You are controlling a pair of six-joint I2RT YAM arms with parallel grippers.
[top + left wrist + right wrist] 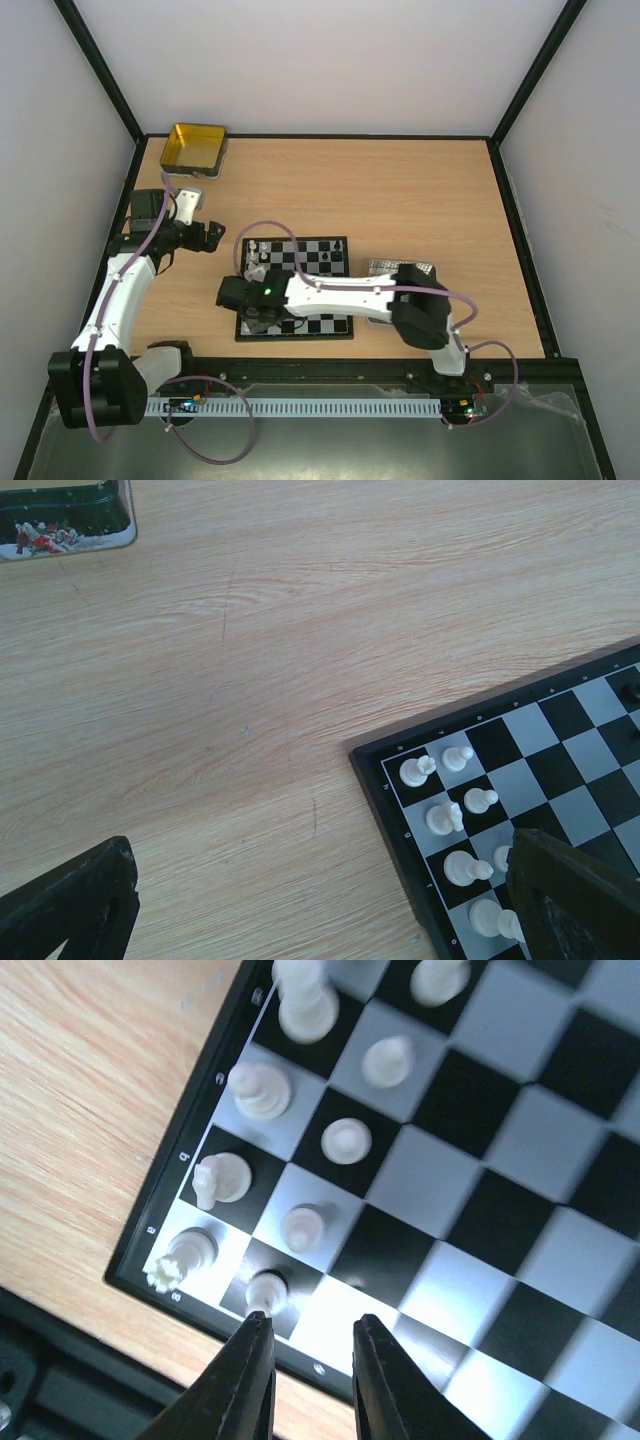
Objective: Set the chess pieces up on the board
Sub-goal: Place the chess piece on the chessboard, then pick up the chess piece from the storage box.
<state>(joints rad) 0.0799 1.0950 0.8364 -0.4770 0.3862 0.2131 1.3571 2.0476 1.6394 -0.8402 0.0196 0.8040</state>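
Fingers (245, 1370) of the right gripper (305, 1330) stood a little apart with nothing between them, low over the near corner of the board (210, 1080). A white pawn (267, 1288) stood just ahead of one tip; the wrist view was soft there, so contact may or may not have existed. That closeness was the main risk, in my judgement. A sideways drift while lifting could clip the pawn and topple it into the corner piece (180, 1258) next to it, and such light pegs would likely roll. From above, the right arm lay across the board, so a low retreat could also sweep pieces off their squares.

Well clear of this, the left gripper (320, 850) hovered over bare counter (250, 680) beside the board's corner, its fingers spread wide and holding nothing.

White pieces (345, 1140) stood upright in two files along one edge of the board, each on its own square. They were small, glossy and peg-like, somewhat narrower than the squares. At least one black piece (328, 258) stood toward the far side, and most of the squares in sight were bare.
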